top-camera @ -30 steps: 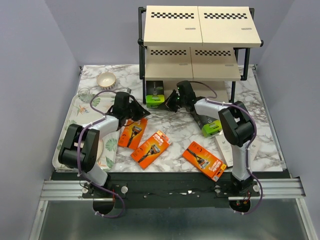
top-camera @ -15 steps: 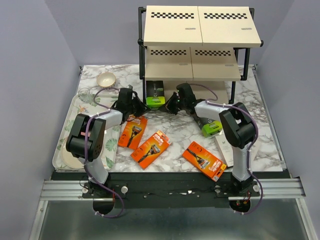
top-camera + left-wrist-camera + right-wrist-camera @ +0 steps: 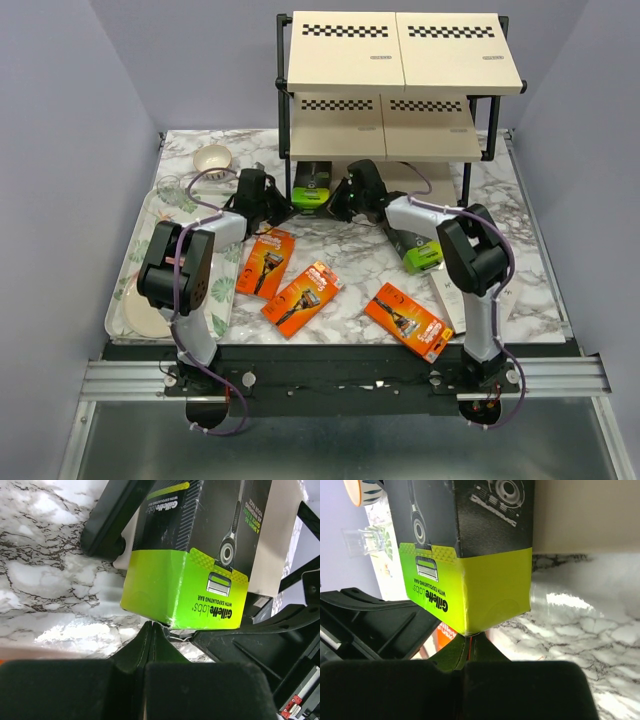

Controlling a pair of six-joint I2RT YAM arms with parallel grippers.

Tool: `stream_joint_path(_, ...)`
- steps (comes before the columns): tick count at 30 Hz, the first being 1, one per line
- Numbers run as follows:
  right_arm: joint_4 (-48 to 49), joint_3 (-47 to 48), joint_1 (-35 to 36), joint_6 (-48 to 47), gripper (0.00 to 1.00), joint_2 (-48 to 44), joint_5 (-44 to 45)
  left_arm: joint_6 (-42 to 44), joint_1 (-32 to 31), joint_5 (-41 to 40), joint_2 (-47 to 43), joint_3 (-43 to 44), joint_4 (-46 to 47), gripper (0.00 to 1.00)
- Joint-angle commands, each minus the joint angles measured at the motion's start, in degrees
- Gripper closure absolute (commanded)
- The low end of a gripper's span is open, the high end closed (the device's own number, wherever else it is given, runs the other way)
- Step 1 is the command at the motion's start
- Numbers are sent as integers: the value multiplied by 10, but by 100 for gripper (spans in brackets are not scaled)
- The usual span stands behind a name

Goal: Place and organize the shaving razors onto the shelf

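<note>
A black razor pack with a lime-green end (image 3: 312, 186) lies on the bottom board of the shelf (image 3: 400, 62), its green end facing me. My left gripper (image 3: 281, 201) is shut, tips at the pack's front left corner. My right gripper (image 3: 337, 203) is shut, tips at its front right corner. The left wrist view shows the pack (image 3: 190, 575) just above my closed gripper (image 3: 151, 625); the right wrist view shows the pack (image 3: 465, 585) touching my closed gripper (image 3: 470, 635). A second black-and-green pack (image 3: 419, 251), three orange packs (image 3: 265, 262) (image 3: 302, 297) (image 3: 407, 320) and a white box (image 3: 452, 296) lie on the marble table.
A floral tray (image 3: 168, 215) at the left holds a pale plate (image 3: 145, 318) and a clear glass (image 3: 170, 188). A small bowl (image 3: 213, 160) stands behind it. A black shelf leg (image 3: 110, 525) stands beside the pack. My right arm crosses over the second black pack.
My left gripper has moved slightly farther back, at the black pack's front left corner. The pack has slid slightly deeper under the shelf. My right gripper stays at its corner.
</note>
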Motion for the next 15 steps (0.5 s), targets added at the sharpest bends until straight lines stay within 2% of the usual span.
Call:
stream_joint_path(1,-16,42,3,-64,98,21,26,-10,-1,-10,1,10,7,100)
stream_joint_path(5,-18,61,-6,-92,98,39,42,-14,1,-8,-18,-6,0,97)
stream_joint_path(9,-12,76,-12,-105,98,55,50,-17,4,-9,-35,-19,-11,82)
stream_joint_path(12,-4,90,-13,-111,98,67,61,-18,7,-8,-54,-31,-25,75)
stream_joint_path(15,0,116,-13,-119,98,83,64,-20,9,-10,-71,-48,-29,73)
